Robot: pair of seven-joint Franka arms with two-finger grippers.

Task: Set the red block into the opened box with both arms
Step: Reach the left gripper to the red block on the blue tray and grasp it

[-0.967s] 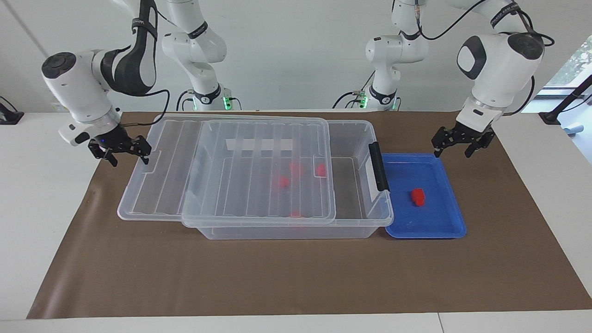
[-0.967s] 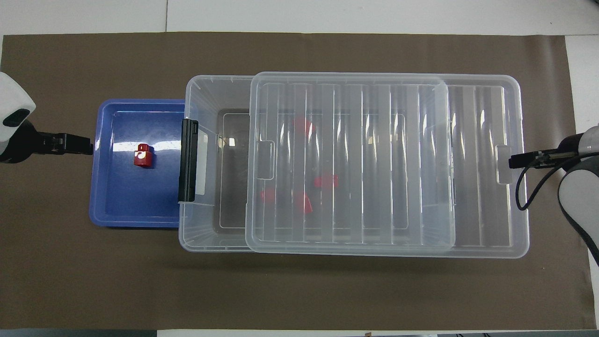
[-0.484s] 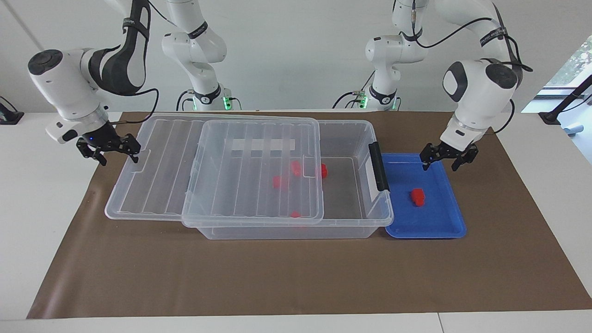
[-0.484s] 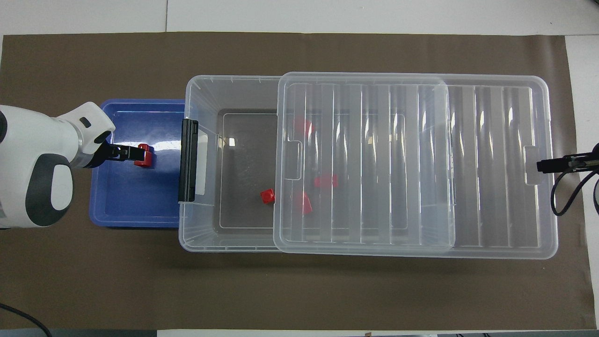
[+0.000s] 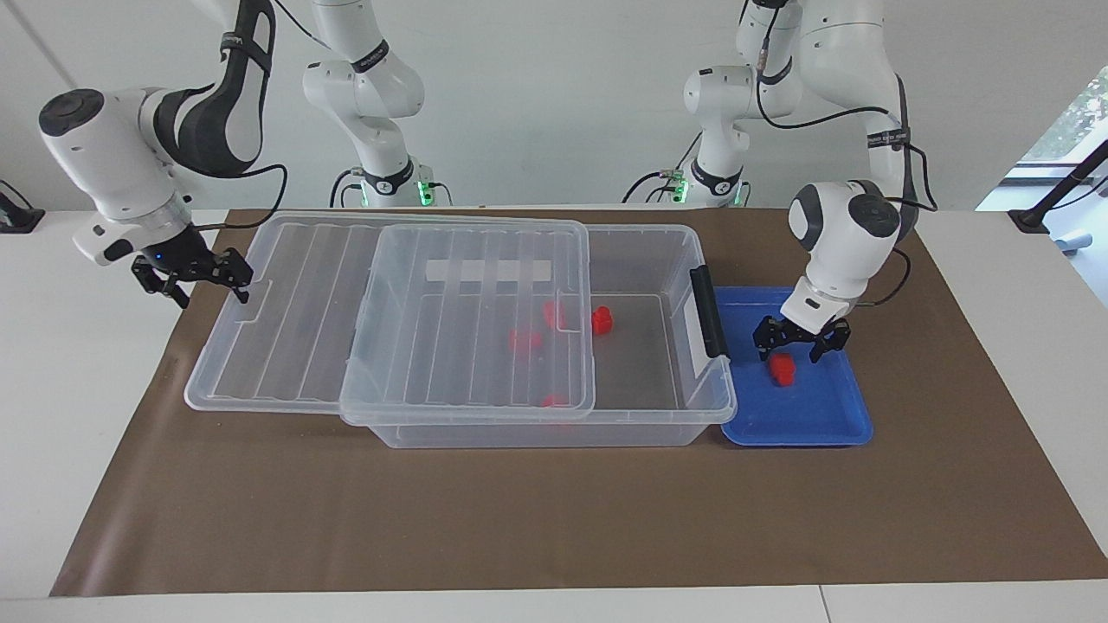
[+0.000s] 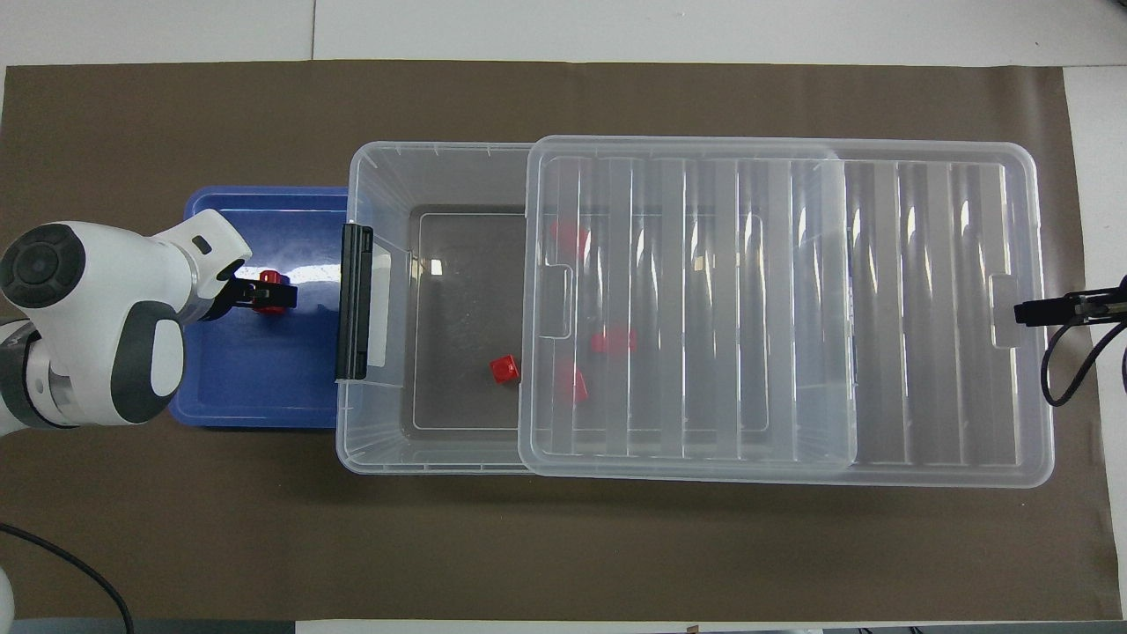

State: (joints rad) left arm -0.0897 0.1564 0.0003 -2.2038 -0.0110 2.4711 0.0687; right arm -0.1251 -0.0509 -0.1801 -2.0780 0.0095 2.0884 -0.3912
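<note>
The red block [image 5: 782, 369] [image 6: 271, 295] lies in the blue tray [image 5: 814, 415] [image 6: 255, 387]. My left gripper [image 5: 792, 350] [image 6: 255, 295] hangs open just above it, a finger on either side. The clear box [image 5: 666, 260] [image 6: 387, 176] stands beside the tray. Its ribbed lid [image 5: 303, 303] [image 6: 880, 308] is slid toward the right arm's end, so the end next to the tray is uncovered. Several red blocks lie inside, one in the uncovered part [image 5: 602, 321] [image 6: 504, 369]. My right gripper [image 5: 190, 275] [image 6: 1030, 311] is open at the notch in the lid's outer edge.
A black latch [image 5: 710, 311] [image 6: 354, 299] stands on the box wall next to the tray. A brown mat [image 5: 554, 519] [image 6: 563, 546] covers the table. My two white arms with green-lit bases [image 5: 389, 186] stand at the robots' edge.
My left gripper swung in over the tray and came down onto the red block. My right gripper moved toward the right arm's end, and the lid slid with it, uncovering more of the box.
</note>
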